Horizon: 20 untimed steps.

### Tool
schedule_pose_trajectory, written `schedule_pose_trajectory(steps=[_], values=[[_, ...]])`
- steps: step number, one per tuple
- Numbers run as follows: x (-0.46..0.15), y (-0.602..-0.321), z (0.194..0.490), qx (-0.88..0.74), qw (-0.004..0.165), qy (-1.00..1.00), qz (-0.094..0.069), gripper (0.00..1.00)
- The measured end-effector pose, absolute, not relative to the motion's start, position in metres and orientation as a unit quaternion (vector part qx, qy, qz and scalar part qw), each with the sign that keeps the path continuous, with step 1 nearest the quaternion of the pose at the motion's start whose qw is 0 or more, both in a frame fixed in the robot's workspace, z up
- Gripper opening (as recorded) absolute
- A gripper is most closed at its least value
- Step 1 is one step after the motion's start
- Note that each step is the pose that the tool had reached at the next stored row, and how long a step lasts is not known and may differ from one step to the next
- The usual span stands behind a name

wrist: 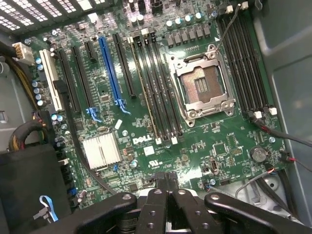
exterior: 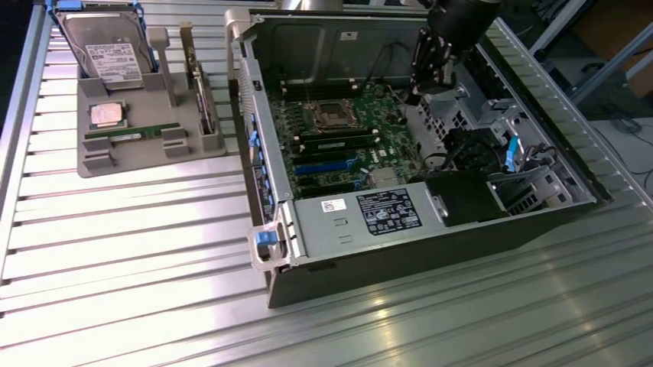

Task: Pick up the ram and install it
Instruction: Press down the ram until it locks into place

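Observation:
A ram stick, thin and green, lies in the grey holder tray at the exterior view's left. A second stick stands seated in a motherboard slot, and the wrist view shows it edge-on. My gripper hangs inside the open computer case, over the motherboard's side at the exterior view's right, far from the tray. Its black fingers are shut together with nothing between them. Empty ram slots run beside the CPU socket.
The tray also holds a hard drive, a square silver CPU and an upright expansion card. The case walls, power supply, a drive cage and loose cables crowd the case interior.

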State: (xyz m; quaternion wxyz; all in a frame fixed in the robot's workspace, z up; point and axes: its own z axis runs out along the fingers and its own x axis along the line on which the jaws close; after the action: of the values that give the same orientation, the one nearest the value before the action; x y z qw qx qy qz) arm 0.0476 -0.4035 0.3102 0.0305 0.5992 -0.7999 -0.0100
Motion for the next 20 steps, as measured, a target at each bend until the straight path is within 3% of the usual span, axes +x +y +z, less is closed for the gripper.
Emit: schedule_pose_trajectory(steps=[20], values=[[0.0476,-0.4035,0.3102,0.52,0.029,-0.854,-0.013,0.1]])
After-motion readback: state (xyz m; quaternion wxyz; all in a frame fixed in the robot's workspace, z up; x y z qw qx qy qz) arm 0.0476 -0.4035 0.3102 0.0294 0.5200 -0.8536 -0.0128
